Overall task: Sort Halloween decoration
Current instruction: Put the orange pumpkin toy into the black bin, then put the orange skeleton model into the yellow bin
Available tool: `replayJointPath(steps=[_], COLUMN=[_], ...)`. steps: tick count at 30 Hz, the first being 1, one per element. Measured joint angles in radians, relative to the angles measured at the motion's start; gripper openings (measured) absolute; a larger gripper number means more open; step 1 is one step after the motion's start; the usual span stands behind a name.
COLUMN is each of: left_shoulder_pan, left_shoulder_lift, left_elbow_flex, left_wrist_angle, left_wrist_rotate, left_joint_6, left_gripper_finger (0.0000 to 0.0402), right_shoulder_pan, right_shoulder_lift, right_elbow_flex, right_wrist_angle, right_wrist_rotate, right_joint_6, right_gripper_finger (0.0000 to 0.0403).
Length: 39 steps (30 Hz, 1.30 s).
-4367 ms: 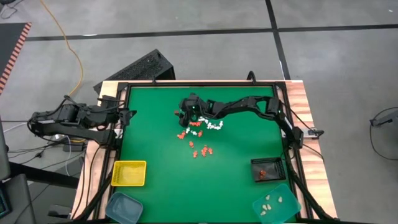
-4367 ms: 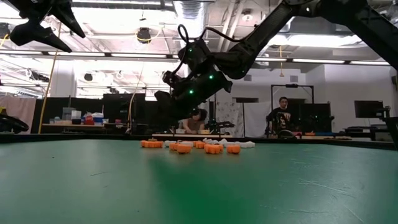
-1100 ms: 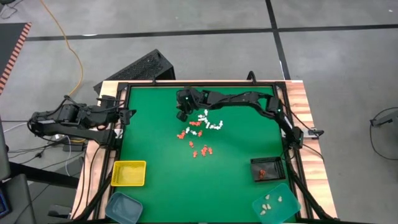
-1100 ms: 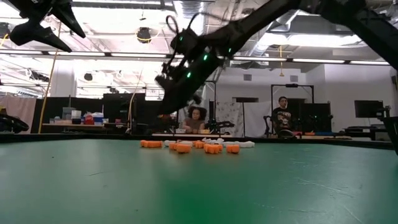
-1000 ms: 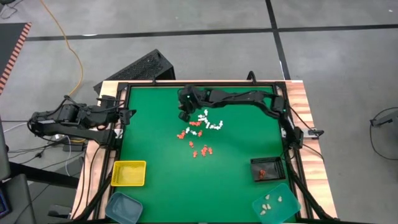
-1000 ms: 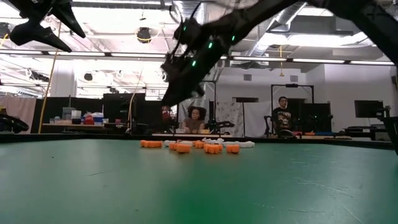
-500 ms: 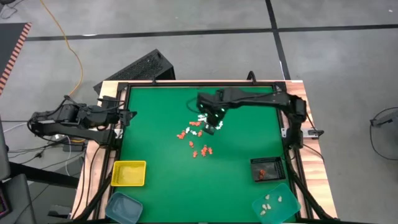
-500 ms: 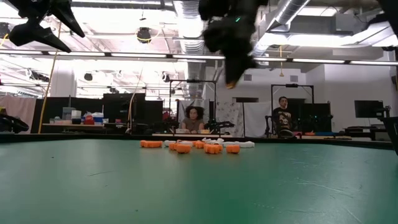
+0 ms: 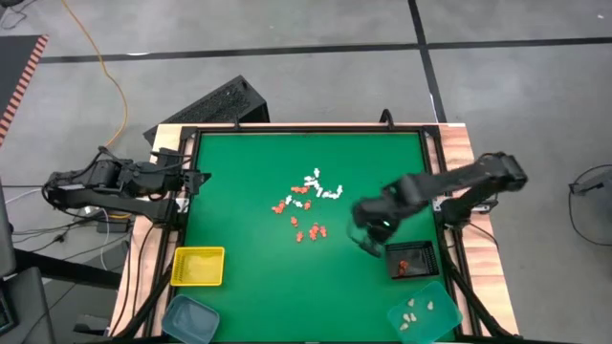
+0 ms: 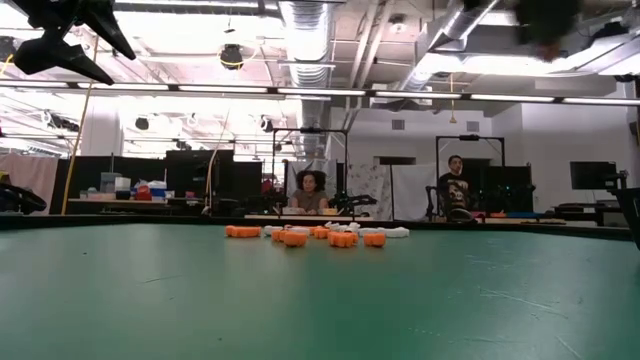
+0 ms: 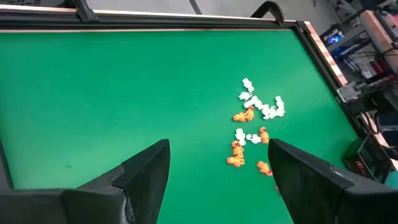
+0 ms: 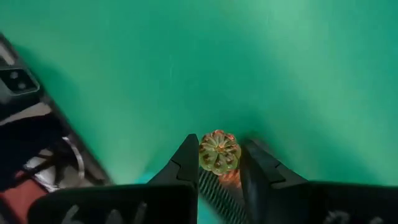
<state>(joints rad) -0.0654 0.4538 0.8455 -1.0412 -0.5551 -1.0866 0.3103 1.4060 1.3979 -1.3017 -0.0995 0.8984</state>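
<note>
The right gripper (image 12: 217, 163) has swung away from the scattered heap of tiny orange and white Halloween trinkets (image 9: 308, 203) in the middle of the green felt table (image 9: 239, 182), where it was dipping a few seconds ago. It now hangs just short of the square black mesh tray (image 9: 412, 260) on its own side. Its fingers are closed to a narrow gap, pinching a small ribbed orange pumpkin with a greenish top (image 12: 219, 152) between the tips. So the pick is done and the carry looks nearly finished. A few orange bits already lie in the tray ahead of the claw, which I take to be where this one belongs. The rest of the heap sits well behind the claw, and the teal tray with cream pieces (image 9: 424, 312) lies just past the black one. The left gripper (image 11: 217, 171) waits at the table's left edge, fingers spread wide and empty. The heap looks undisturbed since the lift.
</note>
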Motion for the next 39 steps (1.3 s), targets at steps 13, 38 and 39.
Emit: replayJointPath(steps=[13, 38, 39], left_shoulder_pan=[0.000, 0.000, 0.000], left_shoulder_lift=[0.008, 0.082, 0.082], left_elbow_flex=[0.000, 0.000, 0.000], left_wrist_angle=[0.000, 0.000, 0.000], left_wrist_rotate=[0.000, 0.089, 0.091], left_joint_6=[-0.036, 0.033, 0.036], left_gripper_finger=[0.0261, 0.0261, 0.0261], right_shoulder_pan=[0.417, 0.399, 0.380], right_shoulder_lift=[-0.176, -0.180, -0.182], right_elbow_flex=[-0.286, -0.412, -0.404], right_wrist_angle=[0.007, 0.124, 0.133], right_wrist_rotate=[0.004, 0.104, 0.121], right_joint_6=[0.724, 0.811, 0.790], right_gripper_finger=[0.0076, 0.0202, 0.0200])
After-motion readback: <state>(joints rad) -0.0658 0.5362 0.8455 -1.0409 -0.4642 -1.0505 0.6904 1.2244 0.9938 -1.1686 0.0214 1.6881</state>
